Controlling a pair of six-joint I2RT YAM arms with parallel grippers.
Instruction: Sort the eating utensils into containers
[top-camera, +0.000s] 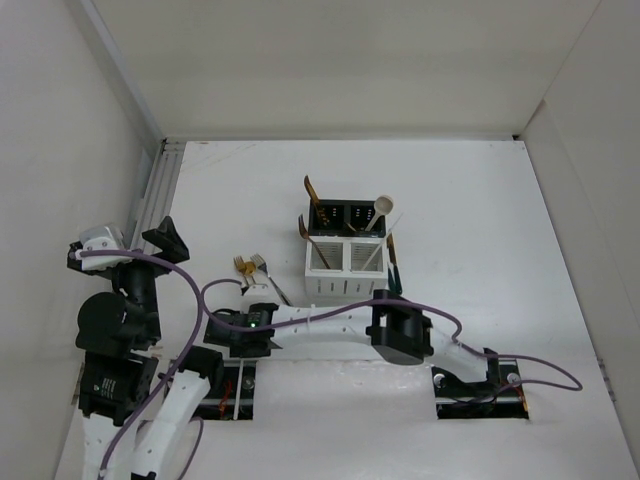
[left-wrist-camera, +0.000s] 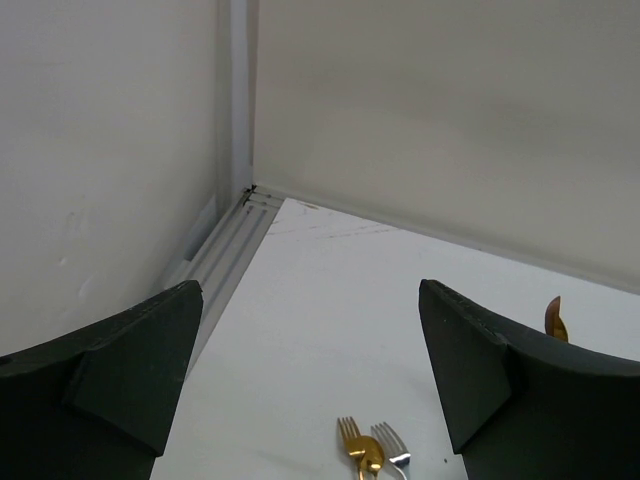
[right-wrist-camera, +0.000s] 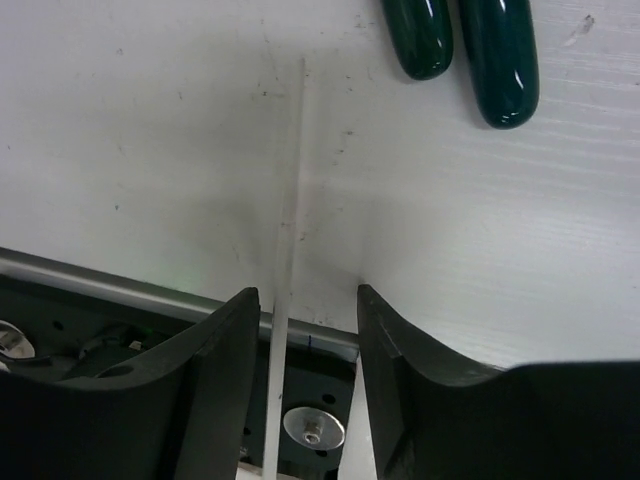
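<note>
Left wrist view: the left end effector (left-wrist-camera: 307, 290) hangs with its fingers spread wide. Past them a big bare stretch of counter (left-wrist-camera: 330, 300) runs to the corner where the walls (left-wrist-camera: 430, 120) meet (ribbed rail (left-wrist-camera: 225, 245) along the left edge). A gold fork (left-wrist-camera: 358, 450) and a silver fork (left-wrist-camera: 392, 448) lie well below it.

The right end effector (right-wrist-camera: 307, 295) sits partway apart over a cutout (right-wrist-camera: 110, 350) in the counter's near edge, with a thin white strip (right-wrist-camera: 290, 200) running between the fingers, unclamped. Two dark teal handles (right-wrist-camera: 498, 60) lie just ahead. The containers (top-camera: 340, 285), cream spoon (top-camera: 385, 206) sticking up, stand beyond to its right.
</note>
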